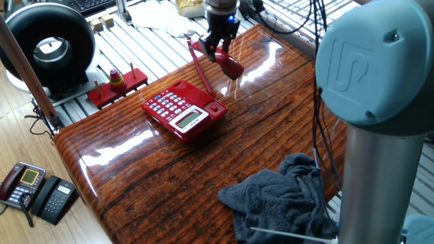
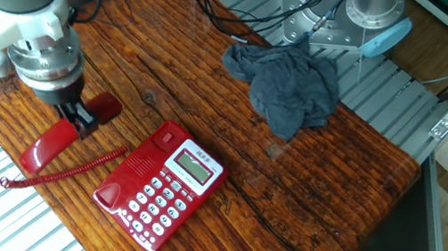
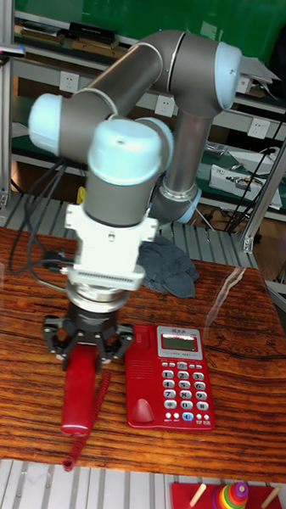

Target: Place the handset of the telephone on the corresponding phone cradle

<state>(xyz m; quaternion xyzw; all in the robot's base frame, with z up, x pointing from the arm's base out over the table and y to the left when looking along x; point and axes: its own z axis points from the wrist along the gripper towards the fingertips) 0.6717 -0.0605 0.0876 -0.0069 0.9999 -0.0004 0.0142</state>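
Note:
My gripper (image 2: 81,119) is shut on the middle of the red handset (image 2: 49,145), which it holds tilted just above the wooden table, left of the red telephone (image 2: 162,185). In the tall fixed view the handset (image 3: 80,392) hangs under the gripper (image 3: 87,351), parallel to the telephone (image 3: 168,374) and a short gap from its phone cradle (image 3: 140,373), which holds nothing. The red coiled cord (image 2: 63,174) trails from the handset's lower end towards the table edge. In one fixed view the gripper (image 1: 218,49) and handset (image 1: 229,64) sit beyond the telephone (image 1: 183,110).
A crumpled grey cloth (image 2: 285,81) lies on the far side of the table (image 2: 331,188). A ring-stacking toy (image 1: 116,80) stands off the table by the phone's keypad end. Two dark phones (image 1: 34,190) lie on the floor. The arm's base column (image 1: 373,169) rises behind the middle of the table's far edge.

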